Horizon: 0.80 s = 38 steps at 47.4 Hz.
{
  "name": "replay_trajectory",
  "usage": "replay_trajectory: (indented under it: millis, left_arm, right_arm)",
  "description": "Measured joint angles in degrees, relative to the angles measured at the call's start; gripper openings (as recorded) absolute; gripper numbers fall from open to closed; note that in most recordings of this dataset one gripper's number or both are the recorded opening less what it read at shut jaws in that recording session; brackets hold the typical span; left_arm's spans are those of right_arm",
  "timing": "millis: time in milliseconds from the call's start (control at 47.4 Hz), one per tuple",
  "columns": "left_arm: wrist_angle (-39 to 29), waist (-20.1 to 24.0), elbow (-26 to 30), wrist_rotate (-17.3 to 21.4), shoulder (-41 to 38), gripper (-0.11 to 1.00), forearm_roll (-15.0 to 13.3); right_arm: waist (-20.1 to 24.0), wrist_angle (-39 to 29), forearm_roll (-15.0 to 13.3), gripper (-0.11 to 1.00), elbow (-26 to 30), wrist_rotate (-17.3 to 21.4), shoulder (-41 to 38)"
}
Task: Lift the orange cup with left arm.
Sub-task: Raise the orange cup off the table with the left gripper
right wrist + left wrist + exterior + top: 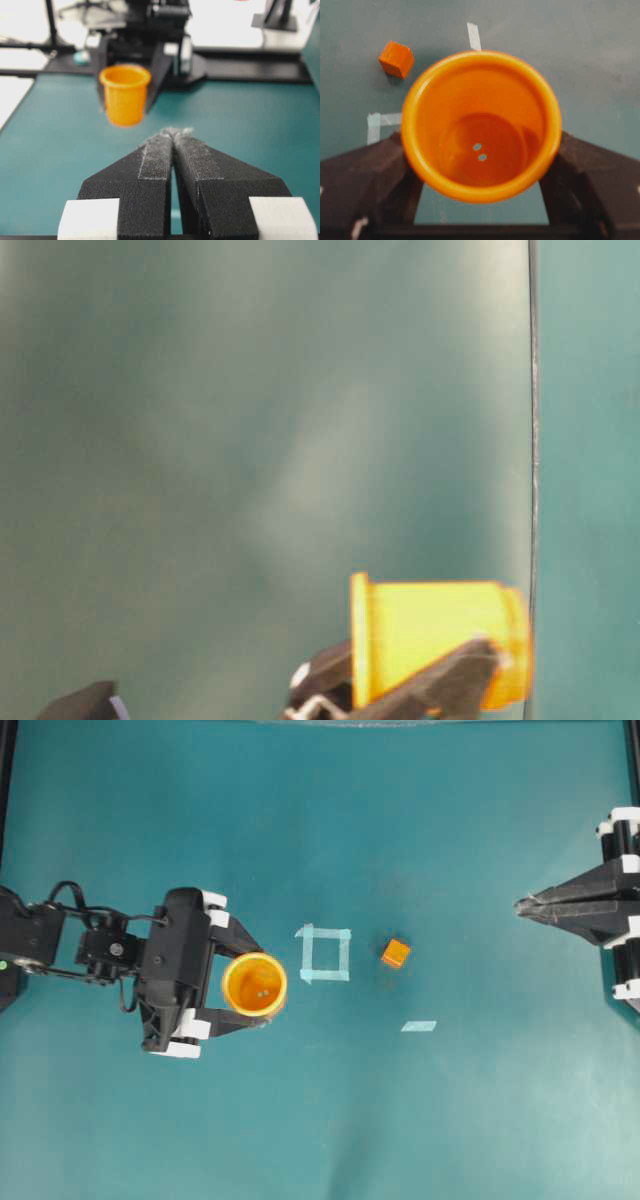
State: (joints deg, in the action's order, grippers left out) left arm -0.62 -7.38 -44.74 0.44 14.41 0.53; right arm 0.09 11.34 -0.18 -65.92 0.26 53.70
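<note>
A teal surface fills every view, marked with a few strips of pale tape, and in the right wrist view dark framing and bright background lie beyond its far edge. The orange cup sits directly between the fingers of the left hand, which grips it on opposite sides of its wall; the fingers press against the cup from both flanks in the left wrist view. The cup stands upright, its long axis vertical and its mouth open toward the overhead camera. In the right wrist view its base seems to hang well clear of the surface, though that is hard to confirm. A tape square lies just ahead of the fingertips, and a small orange cube beyond it. The right hand rests well apart at the opposite edge, its fingers pressed together on nothing, so the left arm is plainly the nearer. The coming move is judged a straight rise along the cup's axis.
</note>
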Motion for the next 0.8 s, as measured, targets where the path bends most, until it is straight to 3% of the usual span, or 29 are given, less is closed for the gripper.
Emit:
replay_trajectory:
  millis: [485,802]
  left_arm:
    - [-10.5,1.2,4.6,0.4,1.8,0.64,0.5]
    - [-11.5,1.3,5.0,0.4,1.8,0.64,0.5]
  right_arm:
    - [0.0,-0.1,0.0,0.0,0.2,0.0,0.0]
    - [0.0,-0.1,0.0,0.0,0.2,0.0,0.0]
